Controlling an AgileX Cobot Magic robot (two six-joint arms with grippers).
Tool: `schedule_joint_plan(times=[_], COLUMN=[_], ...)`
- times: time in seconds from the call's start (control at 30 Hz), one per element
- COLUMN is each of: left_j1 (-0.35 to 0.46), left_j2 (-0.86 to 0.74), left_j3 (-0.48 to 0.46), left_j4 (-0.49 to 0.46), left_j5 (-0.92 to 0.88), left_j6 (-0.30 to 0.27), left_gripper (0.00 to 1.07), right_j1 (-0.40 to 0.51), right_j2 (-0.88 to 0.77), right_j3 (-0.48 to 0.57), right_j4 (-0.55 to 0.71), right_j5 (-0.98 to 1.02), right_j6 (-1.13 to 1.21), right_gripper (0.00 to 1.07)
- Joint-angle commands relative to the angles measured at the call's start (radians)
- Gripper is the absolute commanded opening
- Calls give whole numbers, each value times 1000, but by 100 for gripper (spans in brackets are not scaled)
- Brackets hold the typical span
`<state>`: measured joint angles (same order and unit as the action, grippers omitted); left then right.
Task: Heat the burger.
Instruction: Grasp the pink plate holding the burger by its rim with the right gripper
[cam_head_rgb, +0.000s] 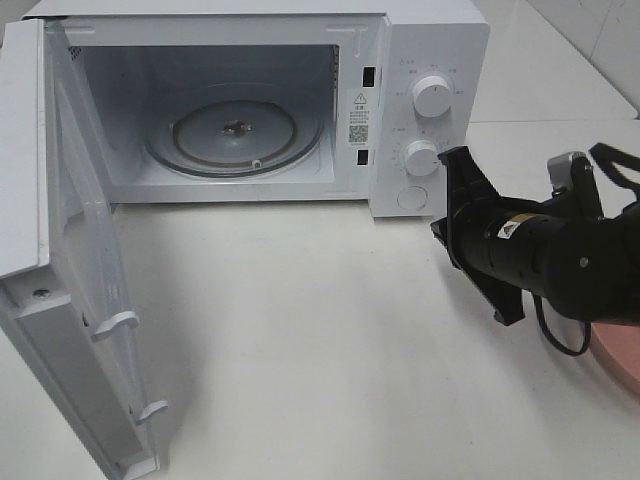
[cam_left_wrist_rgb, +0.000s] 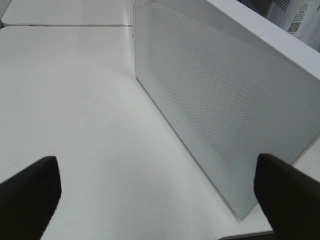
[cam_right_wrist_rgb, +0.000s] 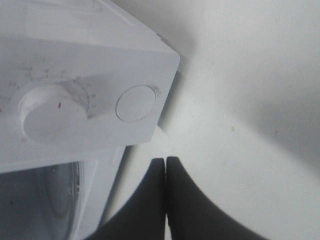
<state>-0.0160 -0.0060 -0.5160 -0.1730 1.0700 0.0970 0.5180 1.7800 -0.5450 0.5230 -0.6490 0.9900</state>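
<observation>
Your right end effector (cam_right_wrist_rgb: 166, 162) has its two fingers pressed together, with nothing between them. It hangs just beside the front corner of the microwave (cam_head_rgb: 430, 50), near the round button (cam_right_wrist_rgb: 136, 103) and the lower knob (cam_right_wrist_rgb: 52, 112). Your left end effector (cam_left_wrist_rgb: 156, 170) has its fingers wide apart and empty, on the outer side of the open door (cam_head_rgb: 70, 250).

The burger is not in any picture. So you cannot tell which way it points or how its long side runs. A bit of a pink plate (cam_head_rgb: 620, 365) peeks out under your right arm at the edge of the tabletop (cam_head_rgb: 320, 330). The burger may be over there, but that is a guess.

The door is wide open and the glass plate (cam_head_rgb: 235, 130) inside is bare, so the job now looks like fetching the burger. Back away from the knob first so you do not bump it. Spread the fingers wide before you reach. Take the burger from its sides, softly, so the layers do not squash or slide. Keep it standing up. Set it in the middle of the glass plate.
</observation>
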Motion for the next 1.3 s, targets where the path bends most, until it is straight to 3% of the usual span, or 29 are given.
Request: schedule_joint_plan(times=[0.03, 0.33, 0.6, 1.03, 1.13, 1.17, 1.2, 1.3], left_j1=[5, 5, 5, 5, 5, 5, 5, 5], left_j2=[-18, -18, -18, -18, -18, -18, -18, -18], left_j3=[-1, -1, -1, -1, -1, -1, -1, -1], left_j4=[-5, -5, -5, -5, -5, -5, -5, -5], left_j5=[1, 1, 1, 1, 1, 1, 1, 1], left_j6=[-6, -6, -6, -6, -6, -6, -6, -6], left_gripper=[98, 98, 98, 98, 98, 98, 98, 98], right_j1=[-6, -20, -103, -206, -229, -239, -253, -263], right_j2=[-69, -168, -227, -277, -285, -289, -295, -299], right_j3=[3, 1, -11, -128, -156, -173, -185, -185], right_j4=[-18, -19, -47, -426, -523, -596, -670, -696], right_j5=[118, 390, 718, 1184, 1237, 1278, 1313, 1314], right_j6=[-229, -667, -964, -978, -922, -910, -909, -909], right_gripper=[1, 3, 3, 9, 18, 29, 48, 56])
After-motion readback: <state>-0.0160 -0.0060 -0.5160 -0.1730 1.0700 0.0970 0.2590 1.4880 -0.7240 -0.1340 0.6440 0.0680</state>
